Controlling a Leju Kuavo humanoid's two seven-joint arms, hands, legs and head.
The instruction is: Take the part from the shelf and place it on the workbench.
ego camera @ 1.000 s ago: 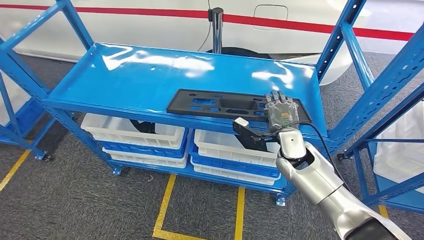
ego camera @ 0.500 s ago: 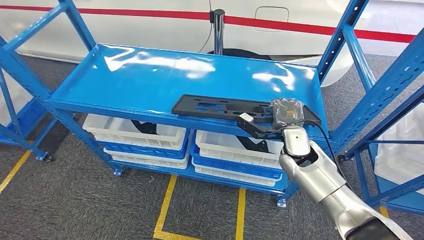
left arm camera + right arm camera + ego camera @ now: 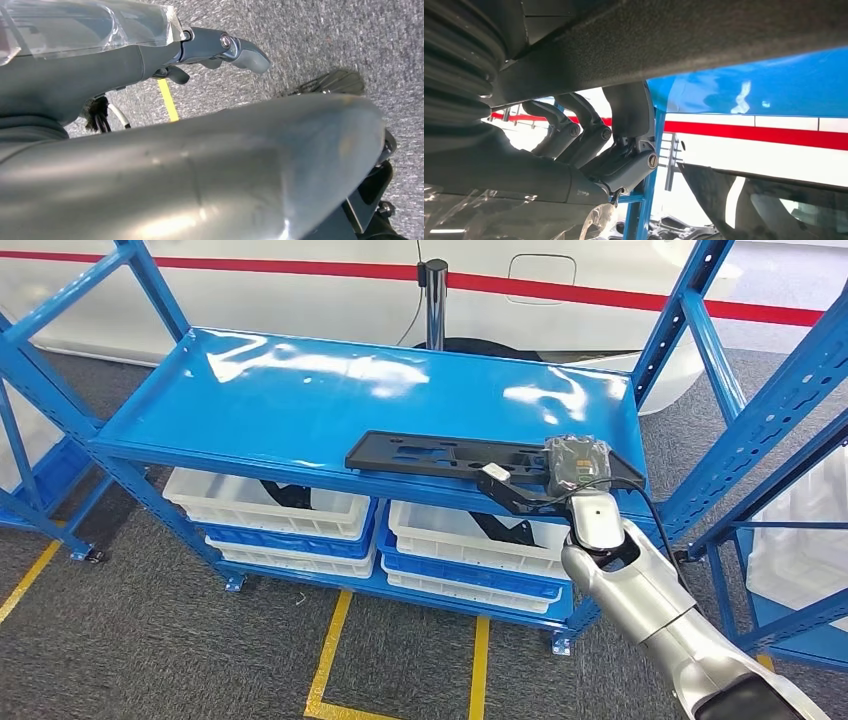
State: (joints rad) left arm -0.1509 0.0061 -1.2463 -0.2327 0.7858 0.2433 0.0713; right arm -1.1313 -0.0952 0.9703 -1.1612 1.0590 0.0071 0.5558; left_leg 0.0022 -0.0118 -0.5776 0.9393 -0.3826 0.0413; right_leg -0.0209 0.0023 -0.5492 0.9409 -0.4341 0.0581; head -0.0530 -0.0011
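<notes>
A long flat black part (image 3: pixel 430 455) with cut-outs lies along the front edge of the blue shelf (image 3: pixel 300 390). My right hand (image 3: pixel 575 465) grips its right end, fingers curled over the top and the thumb underneath, and that end sits a little off the shelf. In the right wrist view the dark fingers (image 3: pixel 589 145) close against the part's rough black underside (image 3: pixel 674 40). My left hand (image 3: pixel 220 47) hangs over grey carpet with loosely extended fingers and nothing in it.
White bins (image 3: pixel 270 505) (image 3: pixel 460 535) sit in blue trays on the shelf below. A blue upright frame (image 3: pixel 780 410) stands close on the right. A silver post (image 3: pixel 433 300) rises behind the shelf. Yellow floor lines (image 3: pixel 335 640) run on the carpet.
My right hand's fingers, flat on the part a second ago, have curled around its right end. The part has shifted slightly right and its right end has risen.
</notes>
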